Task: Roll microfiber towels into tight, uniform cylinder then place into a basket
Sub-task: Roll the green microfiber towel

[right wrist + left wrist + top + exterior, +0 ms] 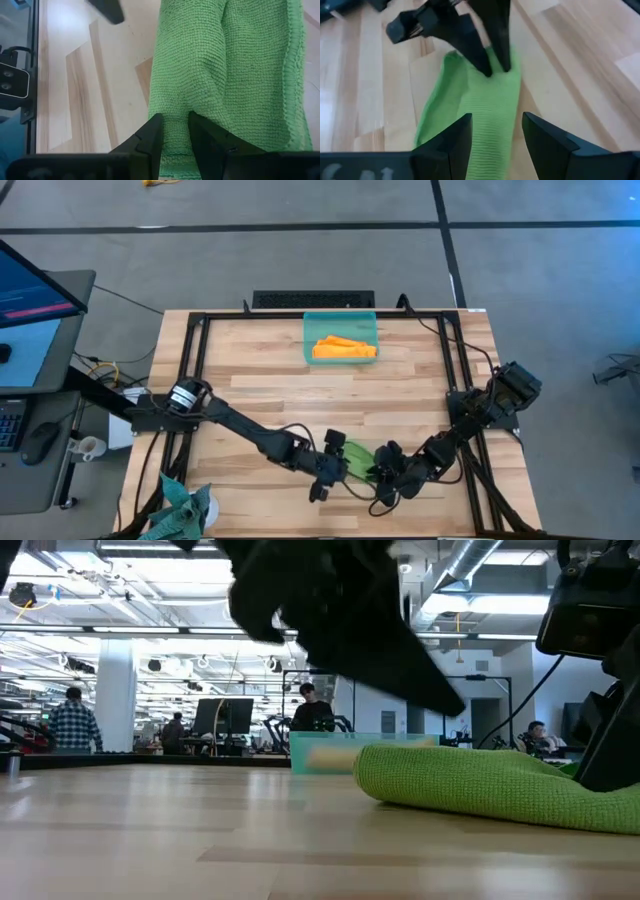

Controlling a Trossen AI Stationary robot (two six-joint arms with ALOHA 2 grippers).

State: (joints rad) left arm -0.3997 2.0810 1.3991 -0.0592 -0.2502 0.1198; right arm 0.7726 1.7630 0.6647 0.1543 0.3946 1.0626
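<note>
The lime green towel [358, 459] lies folded into a narrow strip near the table's front edge, resting flat on the wood [480, 785]. My left gripper [495, 120] is open at the strip's left end, one finger on each side of the cloth; no touch shows. My right gripper [175, 122] is shut on the strip's right end [385, 478]. The orange towel [345, 348] lies bunched inside the teal basket [310, 325] at the table's far middle. My right gripper pinches a raised ridge of the green towel [175, 131] between its two fingers, near the strip's right end. The fingers [490, 60] slant down onto it from the table's right. The cloth puckers between them, and the rest of the strip lies on the table.
A dark teal-grey cloth [185, 505] hangs at the table's near left corner. A black frame [190, 380] runs along the table's sides and back. Bare wood lies between the basket and the green towel. A monitor [35, 310] stands off the table's left.
</note>
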